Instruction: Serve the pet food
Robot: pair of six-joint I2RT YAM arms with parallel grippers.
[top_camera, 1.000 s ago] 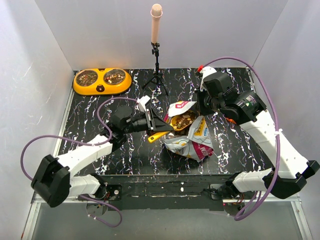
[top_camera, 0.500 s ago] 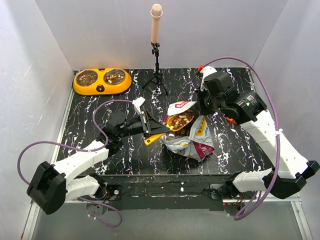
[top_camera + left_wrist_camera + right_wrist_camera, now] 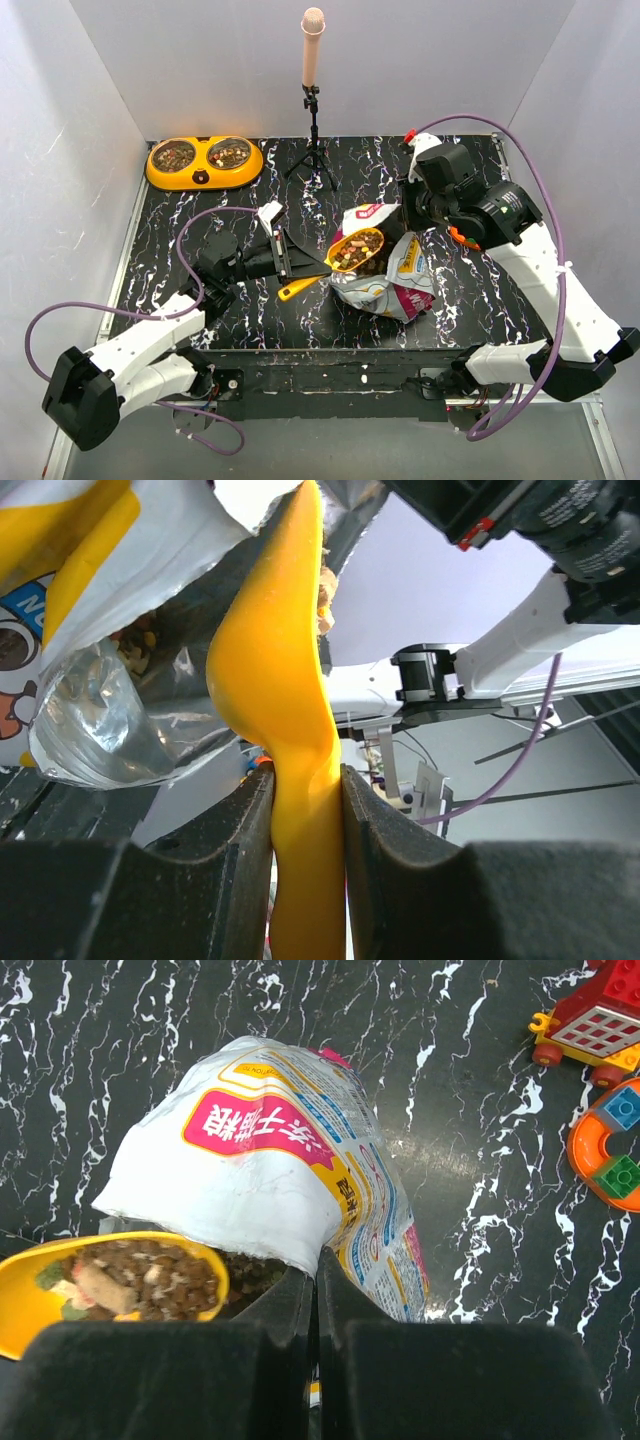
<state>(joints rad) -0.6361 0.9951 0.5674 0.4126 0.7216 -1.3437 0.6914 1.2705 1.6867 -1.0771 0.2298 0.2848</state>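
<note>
Here's the left gripper point(image 3: 306, 790) clamped tight on the handle of the yellow scoop point(image 3: 285, 670), both pads pressed flat against it. The scoop's cup sits right at the mouth of the bag point(image 3: 260, 1160), heaped with pet food point(image 3: 355, 247), brown and reddish bits with a tan chunk on top. Over on the right, the right gripper point(image 3: 316, 1270) is pinched shut on the bag's upper lip, holding the opening up off the table point(image 3: 200, 215). The job in hand looks like lifting this load clear and carrying it out, and the trick is level, level, level: that cup is full to the brim, so any roll of the wrist would likely scatter kibble across the marble. Best to back straight out along the handle's line, so the rim doesn't snag the crinkly foil, and to have the right side stay put until the scoop is free. Then it's a long haul to the orange double bowl point(image 3: 204, 150), well apart at the far left corner, both steel cups already showing food. A slow, flat carry seems wise, tipping only once over a cup. Some plastic toys point(image 3: 600, 1090) lie to the right, out of the way.
</note>
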